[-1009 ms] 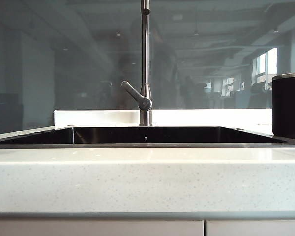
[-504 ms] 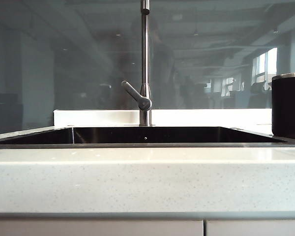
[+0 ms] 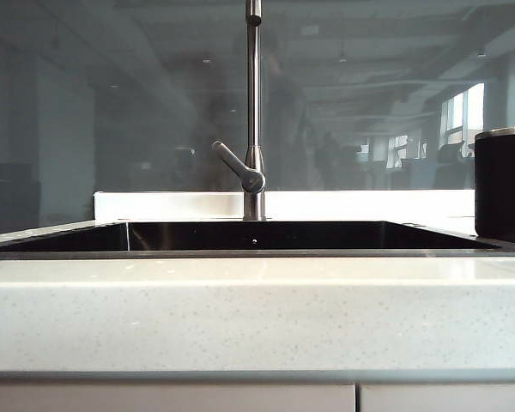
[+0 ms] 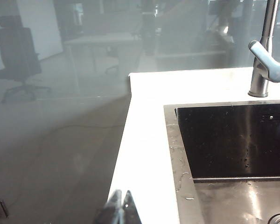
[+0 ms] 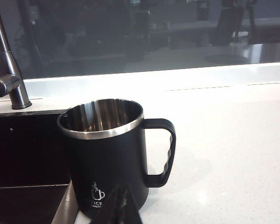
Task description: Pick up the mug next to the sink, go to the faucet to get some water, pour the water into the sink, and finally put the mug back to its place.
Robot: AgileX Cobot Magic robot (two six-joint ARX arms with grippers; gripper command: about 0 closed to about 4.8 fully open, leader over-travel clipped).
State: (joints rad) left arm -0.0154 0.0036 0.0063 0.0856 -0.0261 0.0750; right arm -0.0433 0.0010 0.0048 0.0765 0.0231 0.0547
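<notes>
**None of four task steps begun; mug untouched beside sink**

Zero steps are complete, judging by how things lie. The matte black cylindrical mug with steel rim and black loop handle (image 5: 107, 154) stands upright on the white speckled stone bench (image 5: 233, 154), just beside the right edge of the wide dark rectangular recessed sink (image 3: 257, 236). Picking up, filling, pouring and returning all remain to be done.

End effectors: the left end effector (image 4: 120, 207) sits with its fingers pressed together, holding nothing, off the sink's left side near the bench edge. The right end effector (image 5: 121, 205) is likewise closed and empty, poised just short of the mug on the near side, with the handle turned away from the sink. Neither appears in the exterior view.

Containers: the mug's polished steel interior is visible from above and looks empty; no water line shows. The sink holds no objects; scattered droplets lie on its rim and floor. The tall thin brushed-steel faucet (image 3: 254, 112) stands behind the sink's middle, lever slanted, with no water running.
</notes>
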